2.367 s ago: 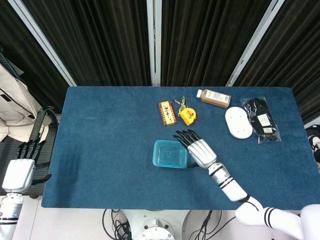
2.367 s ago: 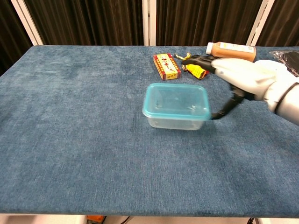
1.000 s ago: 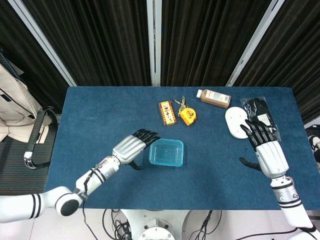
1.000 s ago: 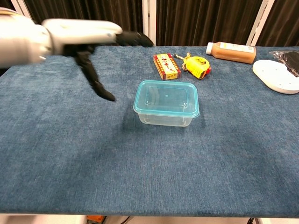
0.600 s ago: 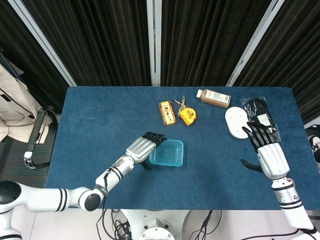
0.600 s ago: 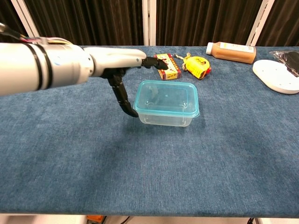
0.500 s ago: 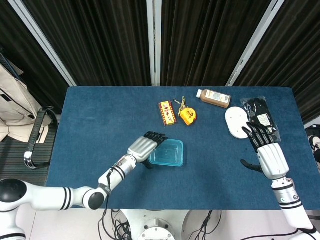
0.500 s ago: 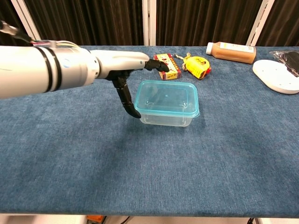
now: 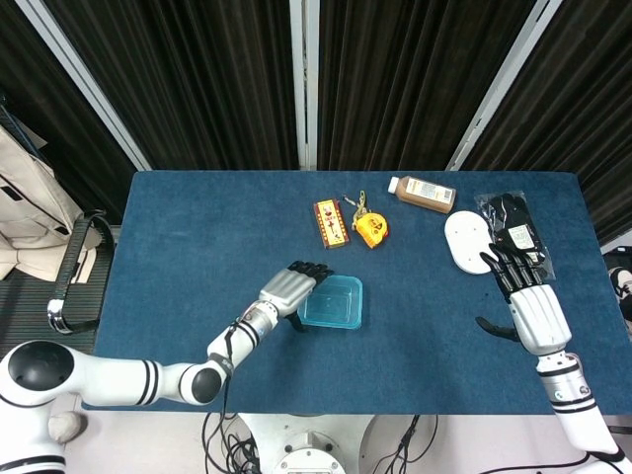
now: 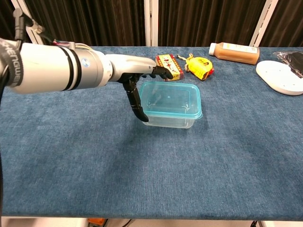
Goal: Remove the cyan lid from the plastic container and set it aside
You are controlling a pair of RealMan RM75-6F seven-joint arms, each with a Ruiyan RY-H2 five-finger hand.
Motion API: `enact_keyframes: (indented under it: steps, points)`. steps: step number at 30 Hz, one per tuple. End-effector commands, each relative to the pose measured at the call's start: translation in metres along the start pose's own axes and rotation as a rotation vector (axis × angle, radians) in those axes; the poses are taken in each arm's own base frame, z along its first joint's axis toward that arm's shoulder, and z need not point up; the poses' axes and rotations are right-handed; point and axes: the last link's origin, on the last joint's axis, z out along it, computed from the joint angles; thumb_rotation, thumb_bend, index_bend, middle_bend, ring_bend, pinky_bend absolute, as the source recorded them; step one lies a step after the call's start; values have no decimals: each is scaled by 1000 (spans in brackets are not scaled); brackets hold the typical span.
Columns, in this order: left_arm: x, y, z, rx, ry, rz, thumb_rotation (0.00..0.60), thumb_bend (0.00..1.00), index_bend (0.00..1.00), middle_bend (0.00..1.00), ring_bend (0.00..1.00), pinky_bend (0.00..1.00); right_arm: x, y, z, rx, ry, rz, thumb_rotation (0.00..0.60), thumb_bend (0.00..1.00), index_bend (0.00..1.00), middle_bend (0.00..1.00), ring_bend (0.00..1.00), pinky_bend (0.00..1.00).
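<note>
A clear plastic container (image 10: 168,120) with its cyan lid (image 9: 331,301) (image 10: 171,99) on stands mid-table. My left hand (image 9: 287,289) (image 10: 130,71) is at its left end. The dark fingers (image 10: 160,72) stretch flat above the lid's far left edge, and the thumb (image 10: 137,105) hangs down against the container's left wall. Nothing is held in it. My right hand (image 9: 524,299) hovers over the table's right side with fingers spread, holding nothing. It does not show in the chest view.
Behind the container lie a red box (image 9: 332,223) (image 10: 169,66), a yellow tape measure (image 9: 370,229) (image 10: 200,66) and a brown bottle (image 9: 423,194) (image 10: 234,51). A white oval disc (image 9: 471,242) (image 10: 280,71) and a black packet (image 9: 518,235) lie at the right.
My left hand has slid right up to the container, and its thumb now lies at the left wall. The container has stayed in place, and my right hand has moved up and away from it to the table's right side.
</note>
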Motion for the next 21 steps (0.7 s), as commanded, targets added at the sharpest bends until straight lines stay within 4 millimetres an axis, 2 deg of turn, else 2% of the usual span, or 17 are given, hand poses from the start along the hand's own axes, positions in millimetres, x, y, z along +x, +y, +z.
enact_keyframes:
  steps: [1,9,14,17,21]
  points:
    - [2,3,3,-1,-8,-3,600,0,0,0,0,0,-1,1,-1,-4,1,4,600,7,0,0,0,0]
    - [2,5,9,17,-29,-2,600,0,0,0,0,0,-4,1,-3,0,-12,6,600,7,0,0,0,0]
    - [1,5,15,34,-51,-19,600,0,17,4,0,0,-13,-6,-1,34,-40,27,600,7,0,0,0,0]
    - [2,7,17,43,-35,-55,600,0,110,86,35,7,-22,-19,3,98,-67,76,600,7,0,0,0,0]
    - [4,9,18,57,18,-88,600,0,242,261,206,139,-35,-43,15,186,-59,155,600,7,0,0,0,0]
